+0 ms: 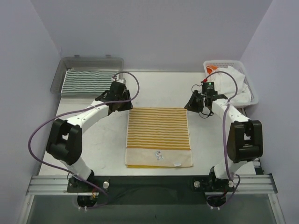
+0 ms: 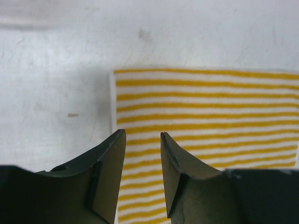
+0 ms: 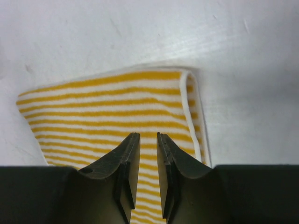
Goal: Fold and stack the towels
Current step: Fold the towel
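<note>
You've got the yellow-striped towel [image 1: 159,135] lying folded flat mid-table [image 1: 205,140]. The left gripper [image 2: 142,135] is over its far-left corner w/ jaws clearly apart, holding nothing. The right gripper [image 3: 148,136] is over the far-right corner, jaws just a slit apart, nothing pinched btwn them. 1 green-striped towel [image 1: 88,80] sits in the tray [image 1: 93,60] far left. White towels [image 1: 233,81] are in the basket [image 1: 250,88] far right.
</note>
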